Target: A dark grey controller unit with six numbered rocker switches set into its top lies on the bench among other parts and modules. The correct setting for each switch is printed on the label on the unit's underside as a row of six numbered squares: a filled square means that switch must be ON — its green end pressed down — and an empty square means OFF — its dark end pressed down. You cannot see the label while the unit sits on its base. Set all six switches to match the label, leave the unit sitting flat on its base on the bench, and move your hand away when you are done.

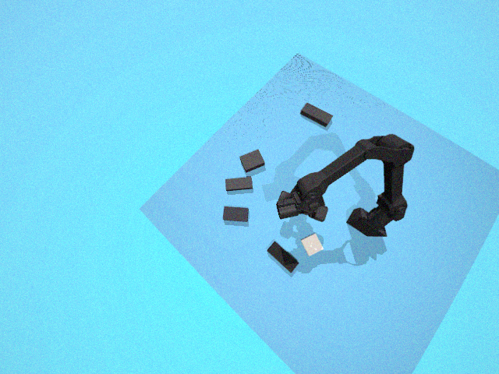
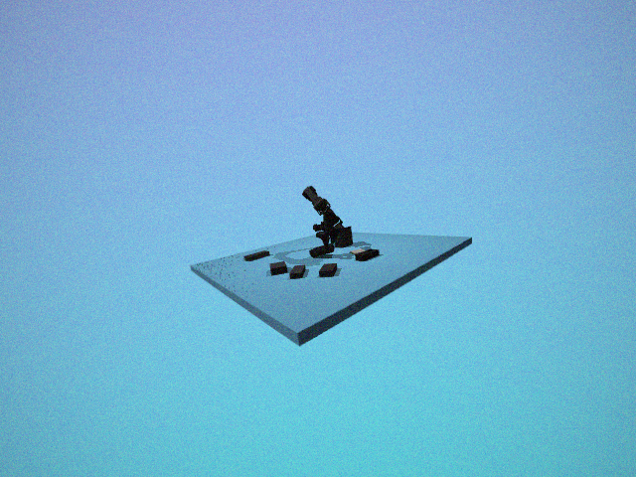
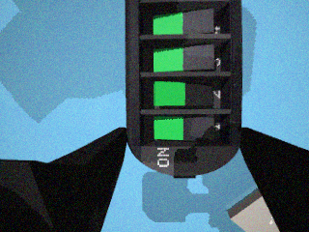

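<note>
The dark grey controller unit (image 3: pixel 132 72) (image 2: pixel 321 251) lies lengthwise in the wrist view. Its rounded end is marked ON, and several rocker switches (image 3: pixel 169 94) show with their green ends on the left. I cannot tell from here which ends are pressed down. My gripper (image 3: pixel 182 133) (image 1: pixel 288 206) straddles that end of the unit, one dark finger against each long side, so it is shut on the unit low over the bench (image 1: pixel 362 305). The label on the underside is hidden.
Dark modules lie around: one at the far side (image 1: pixel 316 114), three on the left (image 1: pixel 252 160) (image 1: pixel 238 183) (image 1: pixel 235 213), and one near the front (image 1: pixel 282 256). A pale square part (image 1: pixel 312 245) (image 3: pixel 253 215) lies close beside the gripper. The arm's base (image 1: pixel 369 223) stands to the right.
</note>
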Robot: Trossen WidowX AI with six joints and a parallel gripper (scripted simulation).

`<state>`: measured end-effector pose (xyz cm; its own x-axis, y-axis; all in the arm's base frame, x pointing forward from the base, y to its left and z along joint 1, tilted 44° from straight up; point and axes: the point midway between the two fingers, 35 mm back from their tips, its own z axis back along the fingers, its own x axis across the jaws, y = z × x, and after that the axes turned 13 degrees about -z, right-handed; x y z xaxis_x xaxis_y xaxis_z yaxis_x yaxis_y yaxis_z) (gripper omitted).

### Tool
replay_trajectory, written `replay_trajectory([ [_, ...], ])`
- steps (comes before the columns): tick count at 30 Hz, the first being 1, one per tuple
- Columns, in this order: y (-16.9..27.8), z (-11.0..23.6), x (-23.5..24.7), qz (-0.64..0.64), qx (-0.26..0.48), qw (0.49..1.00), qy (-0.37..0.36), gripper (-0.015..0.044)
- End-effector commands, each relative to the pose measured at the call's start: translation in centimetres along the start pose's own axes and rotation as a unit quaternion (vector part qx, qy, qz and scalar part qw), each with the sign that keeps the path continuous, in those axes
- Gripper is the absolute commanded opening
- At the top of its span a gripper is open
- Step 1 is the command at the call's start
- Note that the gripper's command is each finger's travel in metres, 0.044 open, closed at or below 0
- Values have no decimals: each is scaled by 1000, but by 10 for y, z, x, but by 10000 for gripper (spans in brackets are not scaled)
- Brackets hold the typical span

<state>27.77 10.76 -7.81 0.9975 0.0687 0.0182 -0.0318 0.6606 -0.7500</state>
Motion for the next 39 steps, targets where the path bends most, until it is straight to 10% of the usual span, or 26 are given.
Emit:
replay_trajectory([
  [1,-4,3,1,2,3,1000,0,336],
  [39,-27,24,6,2,41,999,9,336],
])
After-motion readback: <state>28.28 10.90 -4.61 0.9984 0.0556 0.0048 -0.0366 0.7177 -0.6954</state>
